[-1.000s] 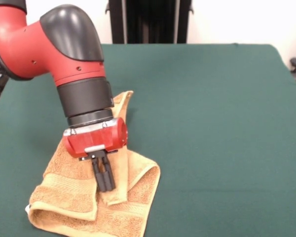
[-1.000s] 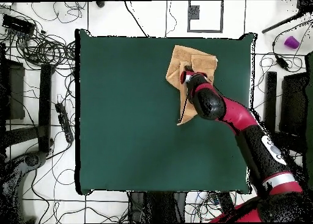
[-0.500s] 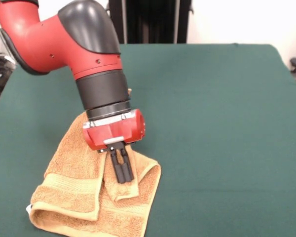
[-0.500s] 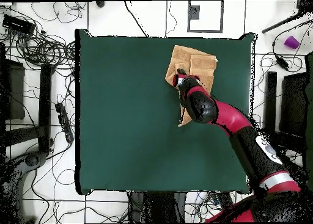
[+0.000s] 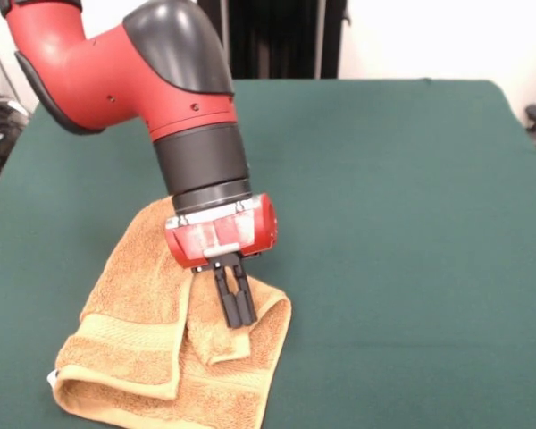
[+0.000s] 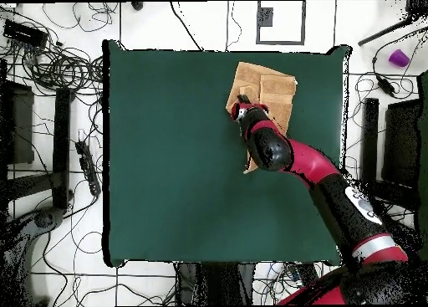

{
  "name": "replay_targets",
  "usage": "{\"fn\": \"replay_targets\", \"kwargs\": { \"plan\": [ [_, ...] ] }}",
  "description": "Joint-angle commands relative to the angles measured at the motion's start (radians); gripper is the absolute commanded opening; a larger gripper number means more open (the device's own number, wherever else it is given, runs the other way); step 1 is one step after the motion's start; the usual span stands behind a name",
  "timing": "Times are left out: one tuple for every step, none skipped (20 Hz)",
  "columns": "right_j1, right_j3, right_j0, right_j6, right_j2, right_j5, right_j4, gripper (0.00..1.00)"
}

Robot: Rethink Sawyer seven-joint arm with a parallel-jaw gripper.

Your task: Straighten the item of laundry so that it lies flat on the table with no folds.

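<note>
The golden-orange towel (image 5: 134, 349) lies rumpled on the dark green table (image 5: 411, 223), near the bottom left of the front view. Its layers are folded over each other, a narrow flap sticks up in the middle, and a small white tag (image 5: 50, 377) shows at the lower left corner. My gripper (image 5: 239, 308) points down over the flap's right side with its black fingers pressed together and no cloth visibly between them. The arm hides the towel's far end. From overhead, the towel (image 6: 266, 84) sits near the table's (image 6: 167, 153) top right corner, with the gripper (image 6: 241, 111) at its left edge.
The towel lies close to the table's front edge in the front view. Cables cover the floor around the table (image 6: 58, 69). A small purple object (image 6: 399, 58) lies on the floor beyond the table's right side in the overhead view.
The arm has swung to the right in the front view, carrying the shut gripper from the towel's middle to the flap's right side. The towel's visible outline has stayed the same.
</note>
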Motion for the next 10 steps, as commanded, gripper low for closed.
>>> {"fn": "replay_targets", "kwargs": {
  "plan": [
    [0.056,0.072,0.047,0.229,-0.028,-0.004,0.062,0.00],
    [0.054,0.067,0.050,0.223,-0.033,0.001,0.061,0.00],
    [0.050,0.065,0.052,0.218,-0.040,0.003,0.059,0.00],
    [0.043,0.060,0.059,0.211,-0.053,0.007,0.058,0.00],
    [0.039,0.055,0.057,0.200,-0.059,0.017,0.053,0.00],
    [0.034,0.051,0.056,0.188,-0.065,0.027,0.049,0.00],
    [0.033,0.049,0.048,0.172,-0.065,0.037,0.039,0.00],
    [0.033,0.049,0.036,0.158,-0.061,0.047,0.032,0.00],
    [0.032,0.054,0.028,0.151,-0.058,0.053,0.027,0.00],
    [0.031,0.058,0.020,0.144,-0.055,0.059,0.023,0.00]
  ]
}}
